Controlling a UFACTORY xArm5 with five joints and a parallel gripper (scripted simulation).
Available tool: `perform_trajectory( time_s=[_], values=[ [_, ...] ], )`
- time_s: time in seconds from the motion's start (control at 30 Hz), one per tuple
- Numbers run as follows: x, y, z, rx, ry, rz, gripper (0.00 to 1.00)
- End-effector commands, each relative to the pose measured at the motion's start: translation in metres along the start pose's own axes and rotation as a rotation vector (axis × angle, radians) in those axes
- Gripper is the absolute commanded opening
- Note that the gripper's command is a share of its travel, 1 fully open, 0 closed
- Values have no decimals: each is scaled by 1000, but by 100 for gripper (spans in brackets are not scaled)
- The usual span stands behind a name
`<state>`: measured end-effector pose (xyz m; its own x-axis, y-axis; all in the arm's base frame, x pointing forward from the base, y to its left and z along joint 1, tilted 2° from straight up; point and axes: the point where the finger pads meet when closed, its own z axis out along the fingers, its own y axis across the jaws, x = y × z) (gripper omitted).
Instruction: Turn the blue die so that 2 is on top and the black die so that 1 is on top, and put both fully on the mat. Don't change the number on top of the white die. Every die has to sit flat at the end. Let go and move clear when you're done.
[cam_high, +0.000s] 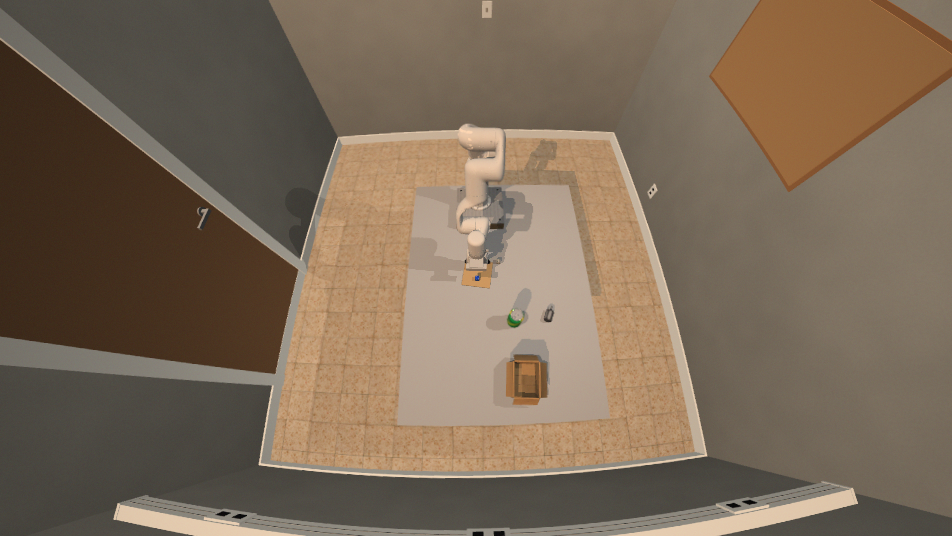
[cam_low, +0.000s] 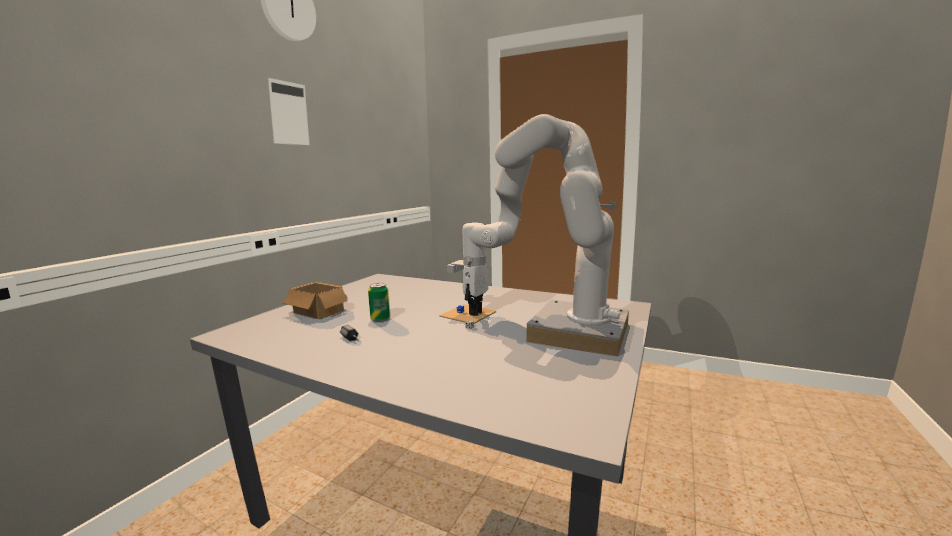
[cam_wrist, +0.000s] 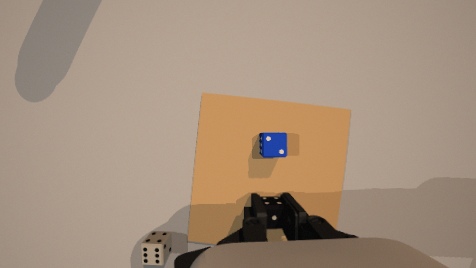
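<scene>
The black die (cam_wrist: 272, 210) is clamped by the gripper (cam_wrist: 274, 218) above the mat (cam_wrist: 225, 150) edge (near side); if released tilted, it could be tipped off.

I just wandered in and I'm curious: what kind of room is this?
Probably a small office-like workroom: a closed brown door, a wall clock, and one grey table carrying a white robot arm.
</scene>
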<state>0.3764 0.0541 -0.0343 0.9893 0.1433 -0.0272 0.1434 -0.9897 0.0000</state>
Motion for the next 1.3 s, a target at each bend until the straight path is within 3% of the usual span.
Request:
perform_trajectory(
  time_s=[0.0, 0.27, 0.77, 1.27],
  values=[
    [1, 0, -1, 0, 3, 0, 15],
    [1, 0, -1, 0, 3, 0, 15],
    [1, 0, -1, 0, 3, 0, 36],
    [1, 0, -6, 0, 3, 0, 36]
  ],
)
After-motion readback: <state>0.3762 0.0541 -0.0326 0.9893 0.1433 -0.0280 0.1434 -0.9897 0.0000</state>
